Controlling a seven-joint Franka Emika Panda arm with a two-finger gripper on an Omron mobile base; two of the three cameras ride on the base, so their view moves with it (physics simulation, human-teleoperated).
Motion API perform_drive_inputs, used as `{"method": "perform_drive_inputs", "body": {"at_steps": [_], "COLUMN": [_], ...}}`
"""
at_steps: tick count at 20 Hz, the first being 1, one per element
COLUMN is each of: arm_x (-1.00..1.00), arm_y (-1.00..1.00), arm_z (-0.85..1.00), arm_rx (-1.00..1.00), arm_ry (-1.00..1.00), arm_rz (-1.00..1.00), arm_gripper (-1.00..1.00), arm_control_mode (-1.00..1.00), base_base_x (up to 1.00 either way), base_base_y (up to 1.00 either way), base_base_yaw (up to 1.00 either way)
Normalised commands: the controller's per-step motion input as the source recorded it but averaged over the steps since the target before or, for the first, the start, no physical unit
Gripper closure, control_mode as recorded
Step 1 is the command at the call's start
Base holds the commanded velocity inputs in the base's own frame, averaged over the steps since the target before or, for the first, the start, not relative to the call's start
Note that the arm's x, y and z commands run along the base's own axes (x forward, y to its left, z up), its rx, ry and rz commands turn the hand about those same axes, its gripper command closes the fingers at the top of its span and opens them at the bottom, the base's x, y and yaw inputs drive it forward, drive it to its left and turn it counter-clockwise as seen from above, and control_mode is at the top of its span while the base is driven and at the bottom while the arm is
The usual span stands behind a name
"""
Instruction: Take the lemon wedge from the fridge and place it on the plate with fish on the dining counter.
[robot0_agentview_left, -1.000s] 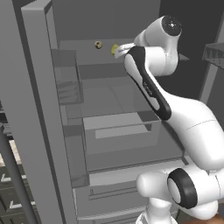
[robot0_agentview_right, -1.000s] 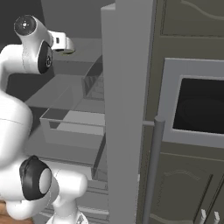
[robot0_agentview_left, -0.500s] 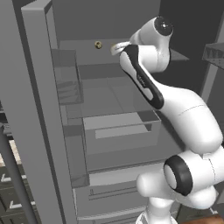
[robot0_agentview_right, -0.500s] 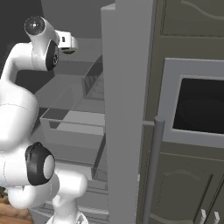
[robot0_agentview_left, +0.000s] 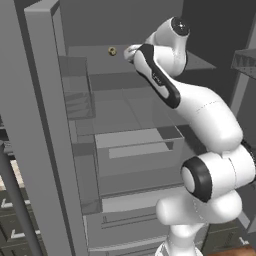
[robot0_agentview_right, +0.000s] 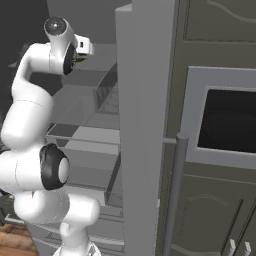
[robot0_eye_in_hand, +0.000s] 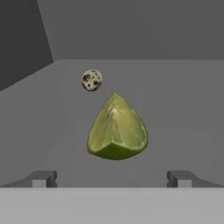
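Green-yellow, one lemon wedge (robot0_eye_in_hand: 117, 129) and one speckled ball (robot0_eye_in_hand: 92, 80) lie before the wide-open tool (robot0_eye_in_hand: 112, 178).

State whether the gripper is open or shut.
Open. In the hand view the gripper shows its fingertips set wide apart, with the lemon wedge lying ahead, ungripped.

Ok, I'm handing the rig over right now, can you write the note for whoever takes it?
Hand: open, holding nothing, reached into the open fridge at the upper shelf.
Lemon wedge: on that shelf, straight ahead of the fingertips, between their lines but not yet between them.
A small speckled round item lies behind it; leave it.
Done: fridge opened, hand lined up.
Left: close in, grip the wedge, carry it to the plate with fish on the dining counter.
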Motion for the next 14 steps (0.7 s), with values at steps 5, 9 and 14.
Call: {"method": "perform_drive_inputs", "body": {"at_steps": [5,9,14], "arm_x": [0.54,0.54,0.37], "arm_y": [0.00,0.09,0.36], "arm_z": [-0.09,-0.09,-0.20], "arm_rx": [0.03,0.00,0.00], "arm_ry": [0.08,0.02,0.02], "arm_rz": [0.00,0.00,0.00], "arm_gripper": [-1.00,-1.00,-1.00], "arm_control_mode": [-1.00,-1.00,-1.00], "base_base_x": [0.00,0.00,0.00], "base_base_y": [0.00,0.00,0.00], "base_base_yaw": [0.00,0.00,0.00]}}
